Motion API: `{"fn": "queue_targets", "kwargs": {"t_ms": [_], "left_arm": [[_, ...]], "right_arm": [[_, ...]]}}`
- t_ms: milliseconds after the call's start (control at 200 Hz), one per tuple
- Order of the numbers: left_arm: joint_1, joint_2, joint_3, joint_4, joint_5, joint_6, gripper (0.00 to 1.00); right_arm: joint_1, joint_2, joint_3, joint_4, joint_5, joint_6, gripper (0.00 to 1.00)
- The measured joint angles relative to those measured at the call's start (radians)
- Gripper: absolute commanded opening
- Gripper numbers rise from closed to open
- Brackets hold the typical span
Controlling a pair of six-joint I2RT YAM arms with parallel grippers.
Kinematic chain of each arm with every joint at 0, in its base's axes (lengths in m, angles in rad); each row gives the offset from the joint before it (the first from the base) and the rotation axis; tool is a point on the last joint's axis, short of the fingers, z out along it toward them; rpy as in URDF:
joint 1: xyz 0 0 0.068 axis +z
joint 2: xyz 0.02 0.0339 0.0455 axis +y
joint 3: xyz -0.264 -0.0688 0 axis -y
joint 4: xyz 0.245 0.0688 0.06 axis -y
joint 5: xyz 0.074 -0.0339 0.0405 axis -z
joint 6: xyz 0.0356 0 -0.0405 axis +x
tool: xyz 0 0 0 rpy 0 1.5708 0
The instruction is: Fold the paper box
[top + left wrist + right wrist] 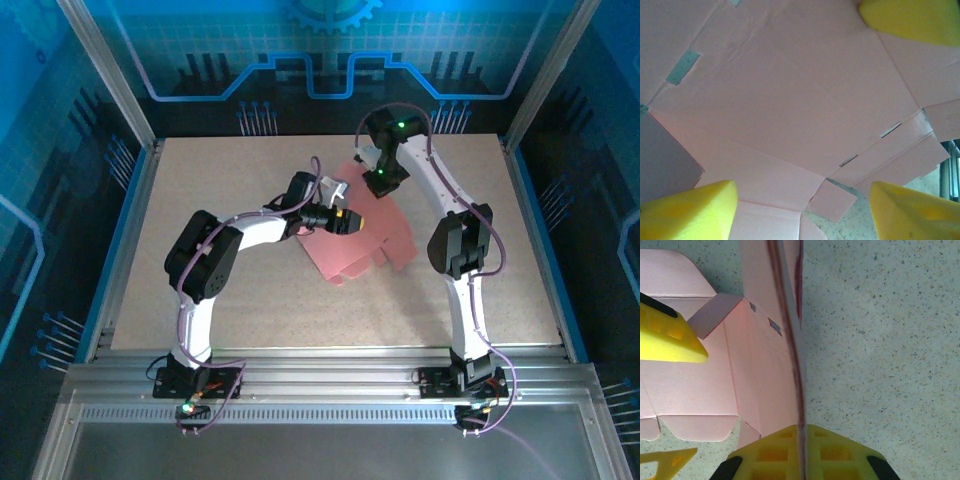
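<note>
The paper box [375, 245] is a pink die-cut sheet with flaps, lying mostly flat at the middle of the table. Its far edge is lifted upright, and my right gripper [381, 183] is shut on that edge. In the right wrist view the raised card [790, 340] runs straight into the closed yellow jaws [801, 429]. My left gripper [347, 221] hovers over the sheet's left part, open. In the left wrist view its yellow fingers [690, 210] stand wide apart above the creased panels [790, 90], nothing between them.
The speckled table [250, 310] has free room in front of and left of the sheet. Metal posts and blue walls enclose it on three sides. An aluminium rail [320, 385] with the arm bases runs along the near edge.
</note>
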Motion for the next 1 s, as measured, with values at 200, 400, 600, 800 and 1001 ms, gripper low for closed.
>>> {"fn": "queue_targets", "kwargs": {"t_ms": [200,400,600,800,1001], "left_arm": [[0.035,-0.15,-0.14,0.029,-0.041,-0.008,0.91],[0.113,-0.302,-0.208,0.066,-0.106,0.113,0.94],[0.194,-0.189,-0.106,0.069,0.01,0.214,0.93],[0.225,-0.023,0.074,0.034,0.155,0.292,0.85],[0.227,0.074,0.219,-0.027,0.248,0.325,0.7]], "right_arm": [[0.0,-0.013,-0.066,0.023,-0.002,0.01,0.0],[0.0,-0.055,-0.173,0.06,-0.019,-0.011,0.0],[0.0,-0.121,-0.251,0.114,-0.077,-0.085,0.0],[0.0,-0.17,-0.31,0.174,-0.123,-0.184,0.0],[0.005,-0.176,-0.317,0.195,-0.162,-0.265,0.0]]}}
